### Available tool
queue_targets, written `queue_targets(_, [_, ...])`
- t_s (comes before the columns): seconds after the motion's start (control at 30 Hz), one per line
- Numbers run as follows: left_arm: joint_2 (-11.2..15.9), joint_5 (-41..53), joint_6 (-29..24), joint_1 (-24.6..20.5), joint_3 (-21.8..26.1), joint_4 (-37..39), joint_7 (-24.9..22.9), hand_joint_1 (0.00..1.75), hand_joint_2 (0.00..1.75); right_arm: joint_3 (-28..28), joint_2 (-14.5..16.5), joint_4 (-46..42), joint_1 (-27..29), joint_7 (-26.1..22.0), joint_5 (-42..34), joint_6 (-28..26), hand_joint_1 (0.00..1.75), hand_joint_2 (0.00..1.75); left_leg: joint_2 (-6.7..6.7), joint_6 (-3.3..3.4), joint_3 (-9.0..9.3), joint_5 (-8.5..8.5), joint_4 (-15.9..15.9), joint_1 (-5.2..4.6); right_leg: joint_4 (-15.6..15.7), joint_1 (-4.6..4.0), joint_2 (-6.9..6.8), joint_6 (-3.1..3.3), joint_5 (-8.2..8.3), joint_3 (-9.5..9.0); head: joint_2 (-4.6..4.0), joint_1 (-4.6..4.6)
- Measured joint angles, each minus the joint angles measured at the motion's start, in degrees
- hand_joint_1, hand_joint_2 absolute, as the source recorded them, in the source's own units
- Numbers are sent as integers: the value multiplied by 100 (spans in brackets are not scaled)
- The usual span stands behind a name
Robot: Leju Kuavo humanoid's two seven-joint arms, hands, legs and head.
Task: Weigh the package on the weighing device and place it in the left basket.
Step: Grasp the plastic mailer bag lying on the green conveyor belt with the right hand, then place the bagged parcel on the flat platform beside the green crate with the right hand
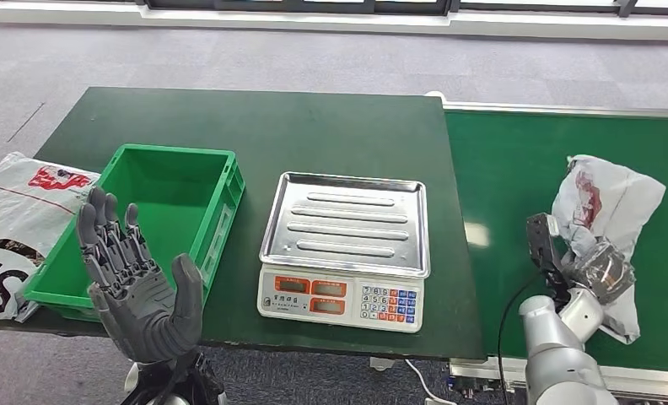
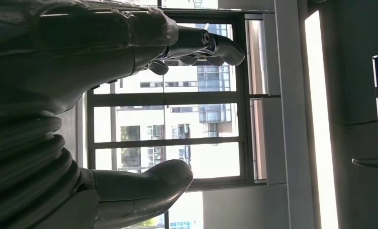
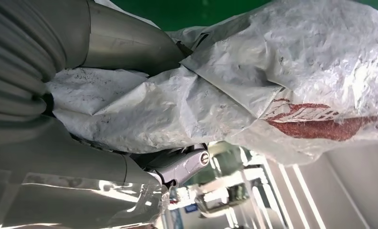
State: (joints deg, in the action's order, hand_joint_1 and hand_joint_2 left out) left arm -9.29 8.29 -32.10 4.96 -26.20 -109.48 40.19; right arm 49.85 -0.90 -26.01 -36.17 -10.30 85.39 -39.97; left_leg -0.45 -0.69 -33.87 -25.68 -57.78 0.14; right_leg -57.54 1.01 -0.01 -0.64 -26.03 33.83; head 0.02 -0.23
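The right hand [image 1: 599,272] has the package [image 1: 605,202], a crumpled white plastic mailer with a red mark, gathered between thumb and fingers; in the right wrist view the film [image 3: 254,90] bunches tight against the palm with a dark finger [image 3: 182,164] curled beneath it, so this looks like a real grip, not a touch; the bag's long axis runs away from the fingers, up and outward over the green conveyor belt [image 1: 516,169], most of its bulk beyond the fingertips.

The scale [image 1: 345,245] lies well off to the inner side of those fingers, its steel tray bare; that sideways gap is what the coming carry turns on, and the right hand is plainly the nearer one to the load.

The left hand [image 1: 137,283] stands raised, palm up, fingers [image 2: 211,45] spread and holding nothing; the green basket [image 1: 221,190] sits just beyond its fingertips, between them and the scale; my read: weighing not yet done, basket step for later.
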Motion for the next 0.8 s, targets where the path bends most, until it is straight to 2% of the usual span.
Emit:
queue_targets(0.23, [0,30,-41,-3,1,0,0,0,175,-357,383,-619,-14,-176,55,-2,175,175,-7,-1,-6,2,0,0,-1,0,-1,0,0,1,1,1])
queue_targets(0.5, [0,85,-110,-14,0,19,0,0,175,-1323,1043,-1432,37,-445,38,-3,175,175,3,-2,-2,2,0,3,-1,-4,7,1,0,6,1,-1])
queue_targets(0.67, [0,64,-95,-84,1,69,0,0,175,-1947,1323,-1298,6,-819,-260,176,175,175,19,-5,0,2,1,5,-2,-5,25,3,2,6,1,1])
queue_targets(0.8, [0,-13,15,-222,1,143,-1,0,175,-2694,1620,-916,4,-847,-170,541,175,175,21,-6,4,2,2,6,-2,-6,26,4,2,8,1,-1])
